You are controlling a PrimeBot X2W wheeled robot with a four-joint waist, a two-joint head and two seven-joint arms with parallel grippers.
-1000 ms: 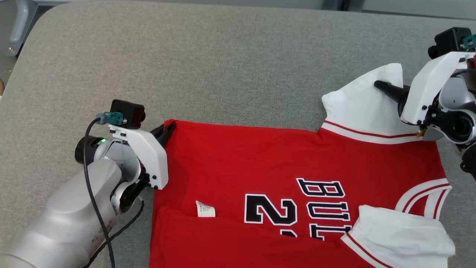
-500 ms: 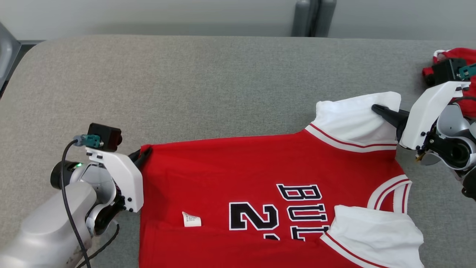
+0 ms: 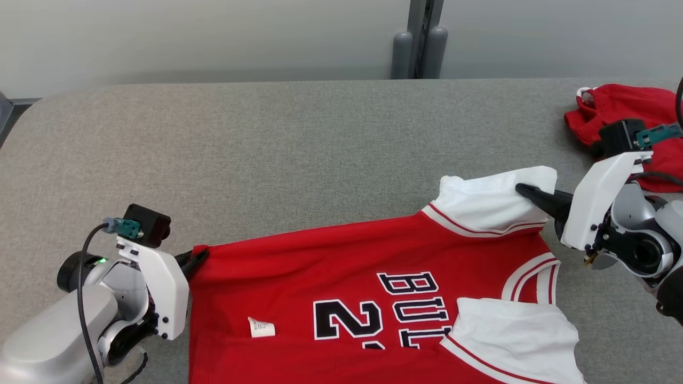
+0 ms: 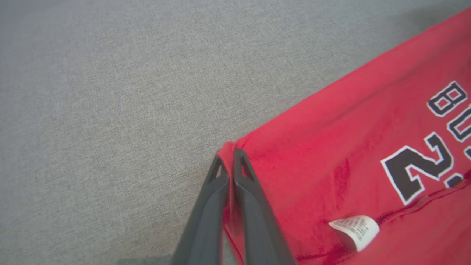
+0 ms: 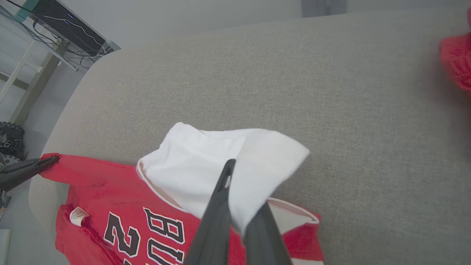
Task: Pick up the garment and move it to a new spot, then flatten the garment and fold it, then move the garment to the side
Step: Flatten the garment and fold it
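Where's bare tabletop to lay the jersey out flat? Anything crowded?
Widest free patch: the grey table between its far edge and the jersey's upper edge, from the rounded left corner across to the white sleeve. Crowded at far right: a second red garment lies just beyond the right gripper, which pinches that sleeve.
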